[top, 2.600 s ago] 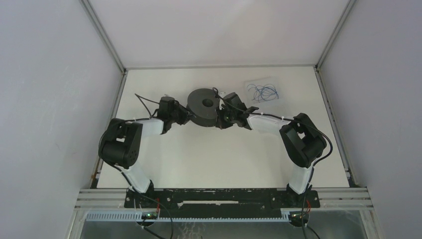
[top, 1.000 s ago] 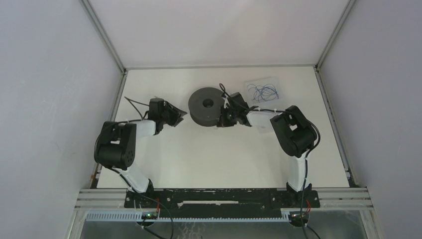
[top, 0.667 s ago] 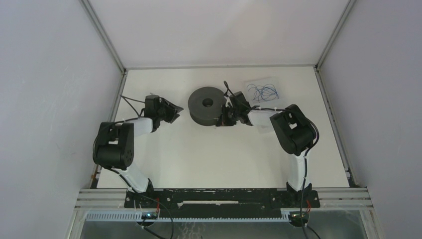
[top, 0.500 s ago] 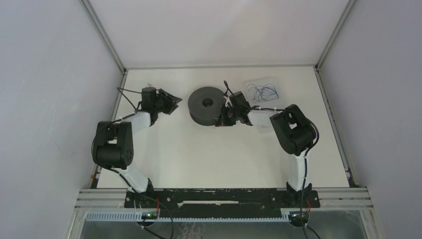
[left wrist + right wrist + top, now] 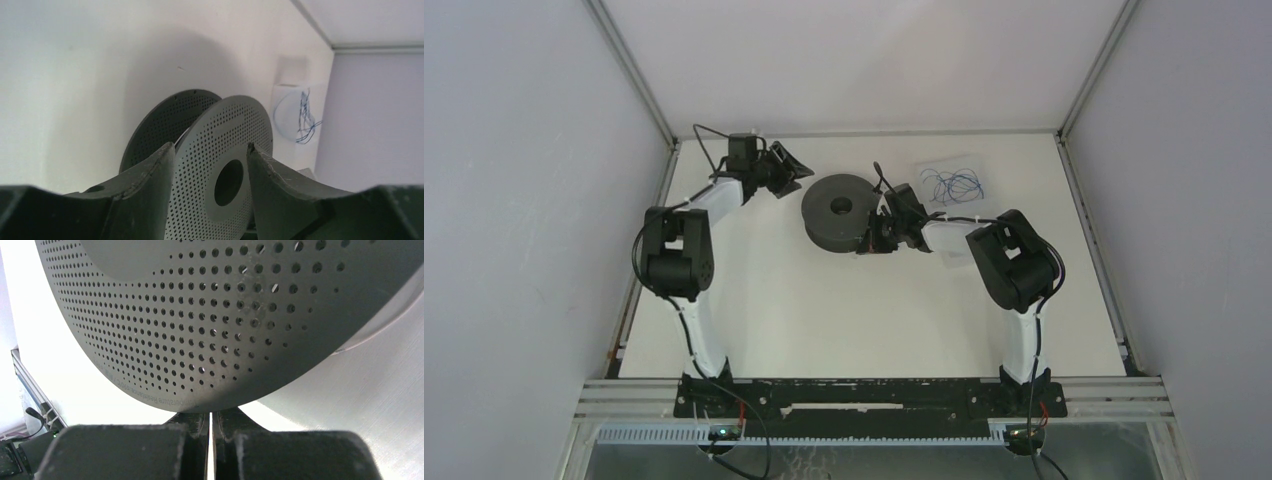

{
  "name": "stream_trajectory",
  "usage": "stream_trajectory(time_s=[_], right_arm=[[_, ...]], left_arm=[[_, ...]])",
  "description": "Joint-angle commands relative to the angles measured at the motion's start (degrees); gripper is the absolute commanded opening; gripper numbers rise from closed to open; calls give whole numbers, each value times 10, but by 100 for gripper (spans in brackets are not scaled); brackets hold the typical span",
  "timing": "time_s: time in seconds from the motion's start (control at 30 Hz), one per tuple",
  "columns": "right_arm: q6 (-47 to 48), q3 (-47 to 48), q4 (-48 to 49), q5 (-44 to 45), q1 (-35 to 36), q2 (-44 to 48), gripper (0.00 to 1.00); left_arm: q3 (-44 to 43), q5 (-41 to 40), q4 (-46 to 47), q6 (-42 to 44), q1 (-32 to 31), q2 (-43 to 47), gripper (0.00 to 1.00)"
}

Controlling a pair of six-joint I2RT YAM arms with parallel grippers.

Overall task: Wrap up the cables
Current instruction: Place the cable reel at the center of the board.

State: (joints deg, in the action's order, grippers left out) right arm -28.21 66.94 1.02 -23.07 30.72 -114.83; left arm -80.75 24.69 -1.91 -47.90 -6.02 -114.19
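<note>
- The left gripper [image 5: 794, 172] hangs open and empty, left of the black spool [image 5: 824, 228].
- The right gripper [image 5: 867, 243] sits closed at the spool's right rim; whether it pinches anything cannot be told.

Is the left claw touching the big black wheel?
No, the left gripper stands open with a gap between it and the spool.

LEFT WRIST | your left gripper [image 5: 210, 150] fills the bottom edge, jaws standing apart | between them you see a grey perforated spool [image 5: 235, 125], centre hole facing you, on the white worktop [image 5: 75, 75] | beyond it, a blue wire tangle [image 5: 304, 117] by the wall
</note>
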Motion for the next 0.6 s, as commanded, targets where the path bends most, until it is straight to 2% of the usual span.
stream_trajectory(time_s=[0.0,0.37,0.57], right_arm=[[13,22,14,-2,-4,10,2],[16,22,12,-7,-3,6,2],[16,22,12,-7,-3,4,2]], left_arm=[[-65,3,-72,76,-19,-12,60],[-104,-60,-102,179,-36,-37,64],[-146,-22,-138,196,-41,-77,61]])
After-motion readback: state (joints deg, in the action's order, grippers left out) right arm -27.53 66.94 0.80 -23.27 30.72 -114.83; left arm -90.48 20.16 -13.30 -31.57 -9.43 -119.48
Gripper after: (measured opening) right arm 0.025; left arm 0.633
